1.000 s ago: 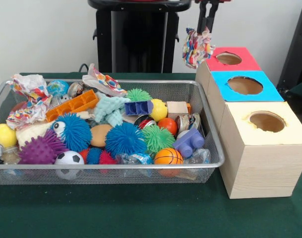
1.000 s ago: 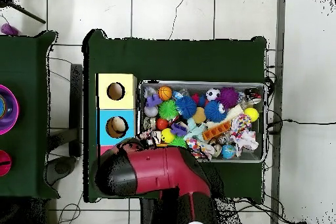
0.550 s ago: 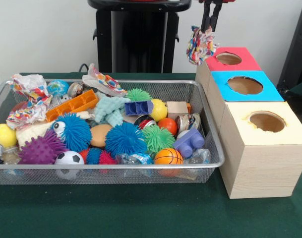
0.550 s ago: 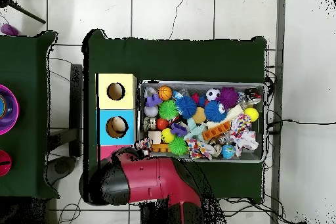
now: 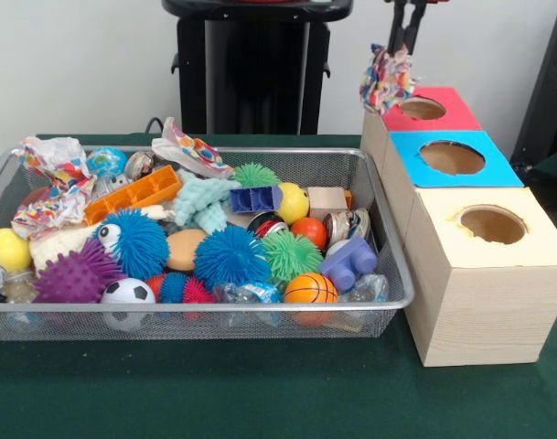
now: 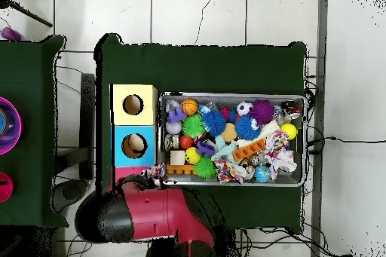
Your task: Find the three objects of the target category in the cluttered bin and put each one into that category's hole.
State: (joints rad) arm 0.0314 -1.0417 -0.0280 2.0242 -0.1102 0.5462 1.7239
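Observation:
My gripper (image 5: 403, 41) comes down from the top edge, shut on a colourful patterned cloth bundle (image 5: 388, 79). The bundle hangs just left of the red-topped box (image 5: 445, 116), by its hole (image 5: 422, 108) and slightly above the top. In front of it stand the blue-topped box (image 5: 484, 167) and the yellow-topped box (image 5: 534, 240), each with a round hole. In the overhead view the bundle (image 6: 153, 172) sits at the bin's corner beside the red box (image 6: 119, 172), which the red arm (image 6: 154, 212) mostly covers. Two similar patterned cloths (image 5: 54, 178) (image 5: 191, 151) lie in the bin.
The wire mesh bin (image 5: 214, 318) holds several spiky balls, a small basketball (image 5: 310, 288), a soccer ball (image 5: 127, 294), plastic blocks and an orange tray piece (image 5: 132, 194). A black pedestal (image 5: 251, 69) rises behind the bin. Green cloth covers the table (image 5: 260, 393).
The gripper has carried the cloth bundle to the right in the front view, from above the bin's far corner to the edge of the red box. The bin's contents have not moved.

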